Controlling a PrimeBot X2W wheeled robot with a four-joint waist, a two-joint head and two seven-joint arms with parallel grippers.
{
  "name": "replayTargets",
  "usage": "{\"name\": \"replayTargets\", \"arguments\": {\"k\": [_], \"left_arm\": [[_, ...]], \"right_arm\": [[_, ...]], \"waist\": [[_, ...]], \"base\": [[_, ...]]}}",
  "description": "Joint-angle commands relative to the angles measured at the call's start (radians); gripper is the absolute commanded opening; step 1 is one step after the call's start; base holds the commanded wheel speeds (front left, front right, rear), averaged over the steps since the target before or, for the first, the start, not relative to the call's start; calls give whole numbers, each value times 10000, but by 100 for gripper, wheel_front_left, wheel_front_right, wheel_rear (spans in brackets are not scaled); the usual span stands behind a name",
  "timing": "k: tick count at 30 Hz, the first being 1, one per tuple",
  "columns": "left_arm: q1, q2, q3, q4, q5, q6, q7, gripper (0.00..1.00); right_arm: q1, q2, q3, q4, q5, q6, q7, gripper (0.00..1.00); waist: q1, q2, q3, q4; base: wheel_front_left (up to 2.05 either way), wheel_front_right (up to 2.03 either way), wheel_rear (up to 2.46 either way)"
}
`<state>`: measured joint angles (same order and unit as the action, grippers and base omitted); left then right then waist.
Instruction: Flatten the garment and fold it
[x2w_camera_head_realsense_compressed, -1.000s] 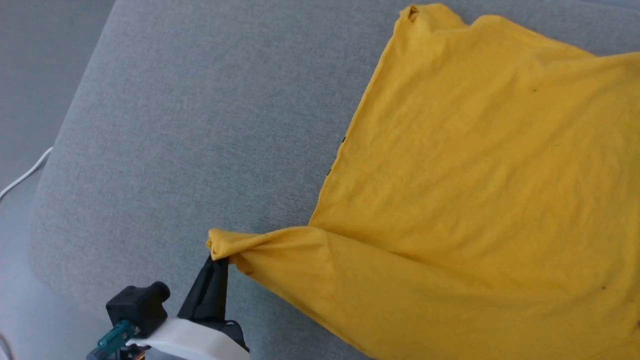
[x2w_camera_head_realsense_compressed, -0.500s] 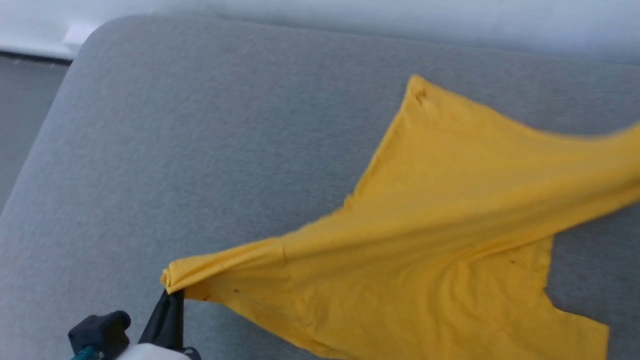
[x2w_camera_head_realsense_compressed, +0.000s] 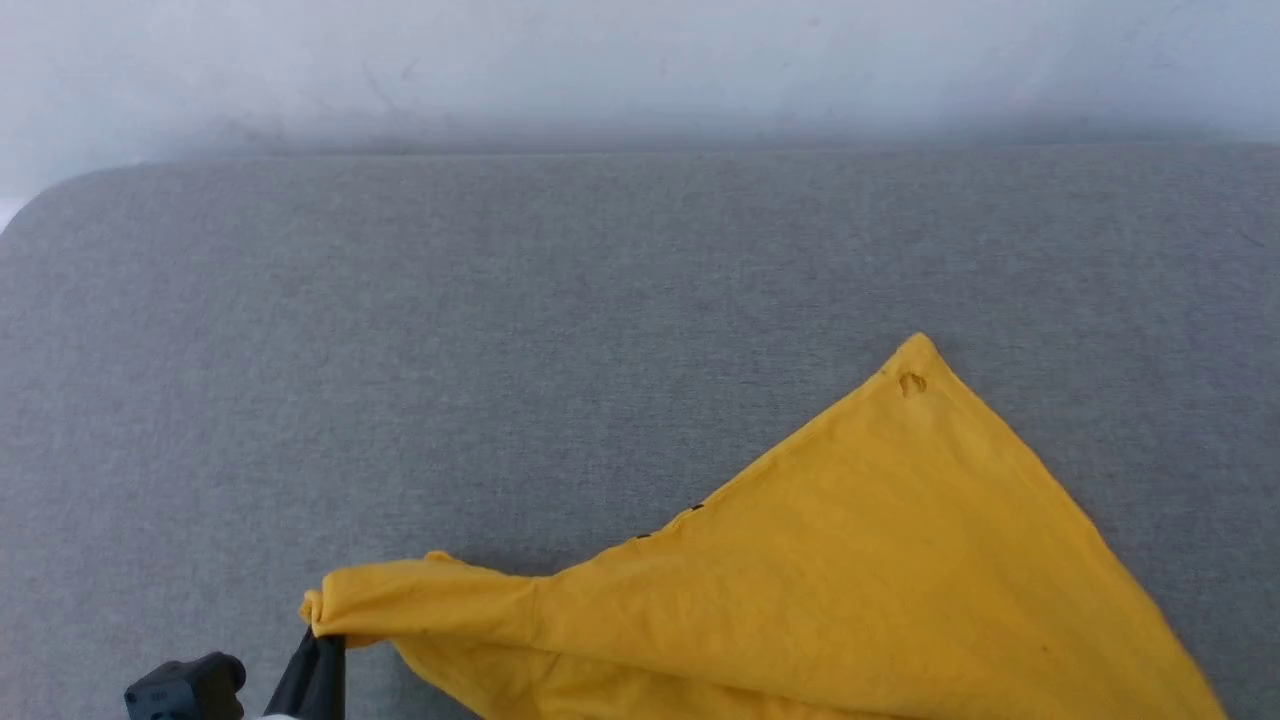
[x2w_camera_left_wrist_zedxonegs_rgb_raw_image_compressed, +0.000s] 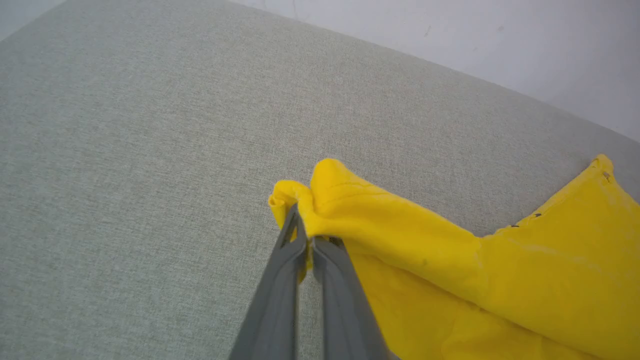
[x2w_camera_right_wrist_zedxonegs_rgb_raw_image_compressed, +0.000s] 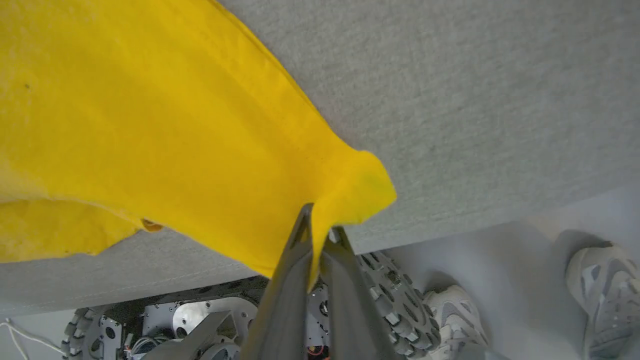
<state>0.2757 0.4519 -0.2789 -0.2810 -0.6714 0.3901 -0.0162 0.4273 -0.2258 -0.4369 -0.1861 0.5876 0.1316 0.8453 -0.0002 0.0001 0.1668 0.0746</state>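
At near left, the left gripper (x2w_camera_left_wrist_zedxonegs_rgb_raw_image_compressed: 305, 235) clenched on a bunched corner of the bright mustard-yellow, thin wrinkly garment (x2w_camera_head_realsense_compressed: 850, 580), cloth spread rightward over the grey woven fabric surface (x2w_camera_head_realsense_compressed: 500, 350), right gripper (x2w_camera_right_wrist_zedxonegs_rgb_raw_image_compressed: 320, 227) pinching another corner by the near edge, a person's pale sneakers (x2w_camera_right_wrist_zedxonegs_rgb_raw_image_compressed: 452, 315) on the floor

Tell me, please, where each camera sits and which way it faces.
Head view: from the head, down across the grey cushion to the wall; left hand lower left.
Left wrist: along that hand, shut on a corner of the garment.
Right wrist: along the right hand, back toward the wheeled base and a person's shoes.
Shared by all: garment, cushion.
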Motion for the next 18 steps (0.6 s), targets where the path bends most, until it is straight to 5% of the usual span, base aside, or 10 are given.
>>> {"name": "replayTargets", "arguments": {"k": [1,2,3,6,9,12,18], "left_arm": [[117,97,30,38,24,82,34,0],[112,134,13,46,53,95,71,0],[93,132,9,26,41,79,69,0],[32,168,-19,22,86,105,117,0],[-42,172,-18,-42,131,194,144,0],[-120,142,-29,-130,150,219,125,0],[-632,-17,-180,-218,165,26,25,0]], "right_arm": [[-13,100,-48,-131,-44,-9,42,9],[163,425,-72,-284,-26,-9,178,47],[266,680,-75,-465,-9,-9,257,100],[89,1061,-77,-1023,103,-9,0,100],[-1259,699,-122,-1416,-688,-9,-2197,100],[-2598,365,313,-862,-1059,-9,-3559,100],[-4753,-417,2136,758,-1118,-9,-4229,100]], "waist": [[2,-1,-165,-210],[2,-1,-158,-227],[2,-1,-142,-242],[2,-1,-105,-274],[2,-1,50,-275],[2,-1,279,-260],[2,-1,768,61]], "base": [[0,0,0],[0,0,0],[0,0,0],[0,0,0],[0,0,0],[0,0,0],[0,0,0]]}}
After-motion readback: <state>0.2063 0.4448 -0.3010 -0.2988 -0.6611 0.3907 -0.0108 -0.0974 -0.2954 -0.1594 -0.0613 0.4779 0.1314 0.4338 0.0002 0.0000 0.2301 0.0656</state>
